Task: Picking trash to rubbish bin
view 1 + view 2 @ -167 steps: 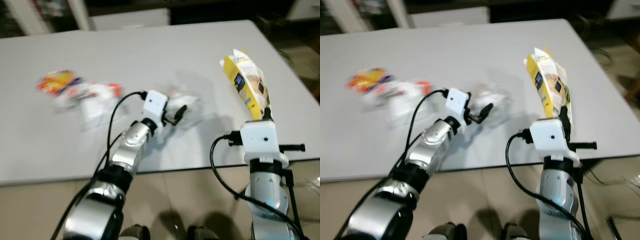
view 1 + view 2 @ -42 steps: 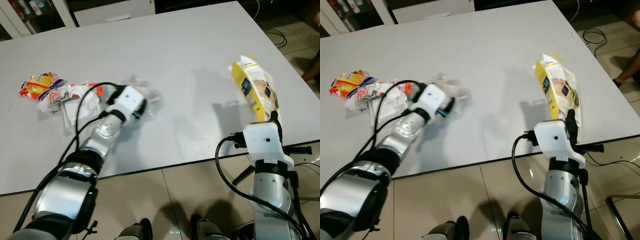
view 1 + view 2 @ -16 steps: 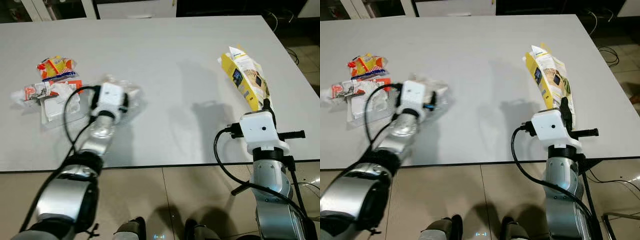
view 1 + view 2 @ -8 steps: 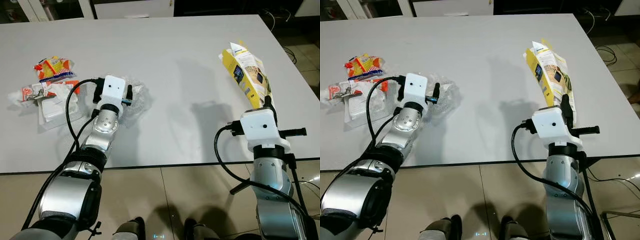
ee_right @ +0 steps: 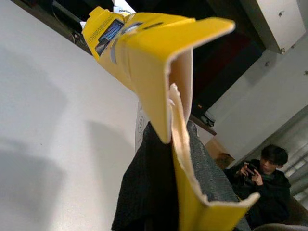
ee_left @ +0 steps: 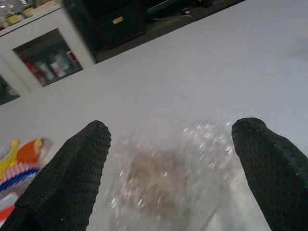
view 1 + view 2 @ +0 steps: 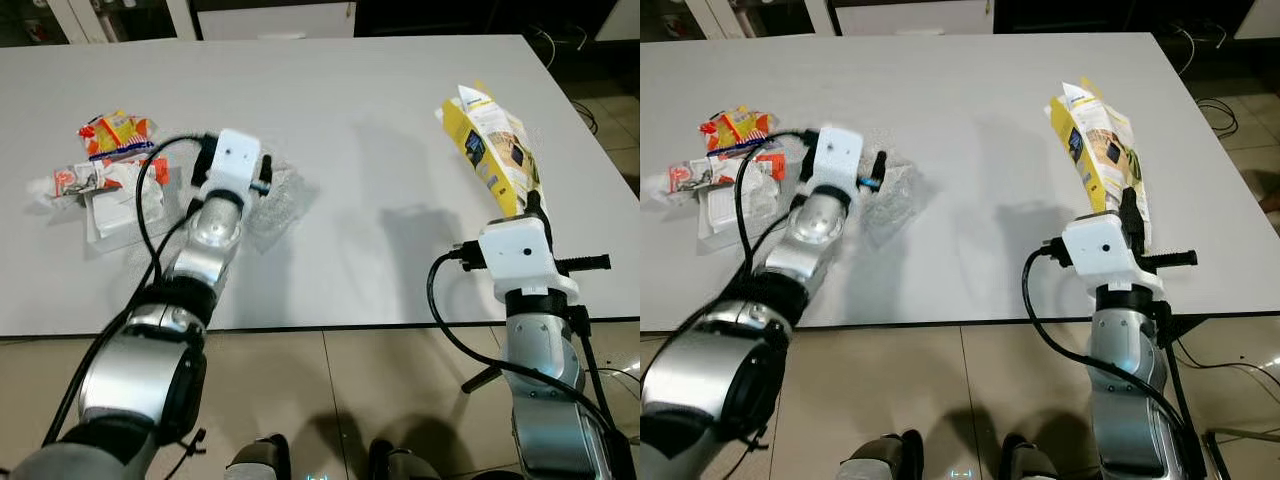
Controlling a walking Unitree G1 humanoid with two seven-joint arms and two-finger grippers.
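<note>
No writing legible on anything; the yellow carton (image 7: 495,160) has a dark printed panel and pale picture patches on its side, too small to read, and the orange-red snack wrapper (image 7: 117,133) shows only colour blocks. Surface is a large plain white table (image 7: 360,100) with a dark front edge, beige tiled floor below, dark room behind with a white cabinet at the back; the left wrist view shows a glass-fronted white cabinet with small items inside, the right wrist view shows a seated person (image 5: 267,168) holding a phone in the background. Right gripper (image 7: 1129,215) is clamped on the lower end of the carton near the table's front right edge; the flattened carton stands up from the fingers, long axis running away from the robot and leaning left, torn open top end farthest up. In the right wrist view the carton (image 5: 159,62) is folded into a V with a black finger (image 5: 154,192) pressed against its pale inner face. Left gripper (image 6: 168,178) is spread wide, one finger (image 6: 72,178) each side of a crumpled clear plastic wrapper (image 7: 275,195) lying flat on the table left of centre; fingers not closed on it. Just left of that, a small pile of white papers and packets (image 7: 110,195) with the snack wrapper at its far end.
</note>
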